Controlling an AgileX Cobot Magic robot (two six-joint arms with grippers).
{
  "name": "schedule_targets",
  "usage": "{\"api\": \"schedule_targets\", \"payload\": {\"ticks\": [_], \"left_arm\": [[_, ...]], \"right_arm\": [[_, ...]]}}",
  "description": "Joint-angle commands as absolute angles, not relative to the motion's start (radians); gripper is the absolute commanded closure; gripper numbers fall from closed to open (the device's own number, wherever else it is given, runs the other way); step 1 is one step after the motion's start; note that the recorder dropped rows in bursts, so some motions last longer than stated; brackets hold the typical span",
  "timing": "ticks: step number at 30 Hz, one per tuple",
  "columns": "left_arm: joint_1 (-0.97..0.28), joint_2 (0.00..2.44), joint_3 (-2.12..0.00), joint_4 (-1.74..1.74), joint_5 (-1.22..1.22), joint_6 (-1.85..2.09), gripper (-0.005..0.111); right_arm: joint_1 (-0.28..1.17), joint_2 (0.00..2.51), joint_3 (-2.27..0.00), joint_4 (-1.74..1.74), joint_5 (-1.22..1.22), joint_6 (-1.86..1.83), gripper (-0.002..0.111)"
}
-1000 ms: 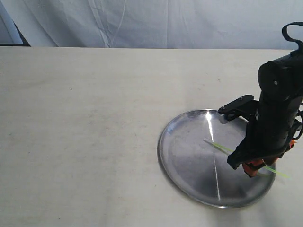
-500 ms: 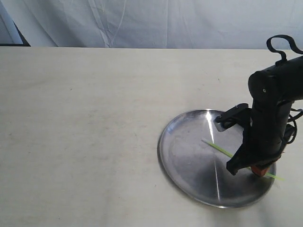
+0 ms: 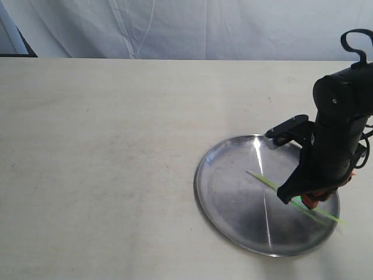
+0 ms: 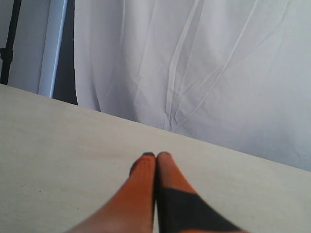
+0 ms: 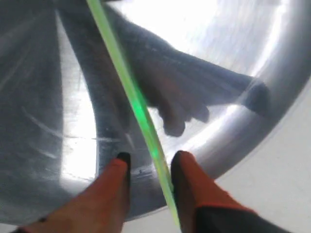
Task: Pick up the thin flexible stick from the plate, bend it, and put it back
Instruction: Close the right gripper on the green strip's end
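The shiny round plate (image 3: 227,192) lies on the table at the right. Across its right half lies the thin lime-green stick (image 3: 262,179), its outer end past the rim. My right gripper (image 3: 309,200) hangs low over the stick near that rim. In the right wrist view the gripper (image 5: 150,158) is open and the stick (image 5: 136,104) runs between the orange fingers, close against one of them, above the plate (image 5: 39,121). My left gripper (image 4: 156,155) is shut with nothing in it, above bare table, and is out of the exterior view.
A pale tabletop (image 3: 105,151) stretches left of the plate. A white cloth backdrop (image 3: 192,26) hangs behind the table's far edge. The plate's right rim lies near the table's right side.
The right arm has shifted only a little, and its gripper sits at about the same height. The stick has shifted a little on the plate.
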State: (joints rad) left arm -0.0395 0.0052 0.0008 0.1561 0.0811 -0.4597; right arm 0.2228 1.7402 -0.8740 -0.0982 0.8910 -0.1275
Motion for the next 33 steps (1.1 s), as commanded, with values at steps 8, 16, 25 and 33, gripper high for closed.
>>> {"api": "schedule_targets", "payload": {"ticks": [8,16,25,33], "left_arm": [[-0.043,0.000,0.000,0.156,0.082,-0.460,0.107],[-0.043,0.000,0.000,0.156,0.082,-0.460,0.107],[-0.043,0.000,0.000,0.156,0.082,-0.460,0.107],[-0.043,0.000,0.000,0.156,0.082,-0.460,0.107]], "right_arm": [[0.221,1.672,-0.902,-0.125,0.940,-0.132,0.061],[0.221,1.722,-0.902,-0.076,0.960,-0.193,0.052],[0.221,1.824,-0.900,-0.103,0.969,-0.193,0.043],[0.221,1.913,-0.900,-0.103,0.958,-0.193,0.047]]}}
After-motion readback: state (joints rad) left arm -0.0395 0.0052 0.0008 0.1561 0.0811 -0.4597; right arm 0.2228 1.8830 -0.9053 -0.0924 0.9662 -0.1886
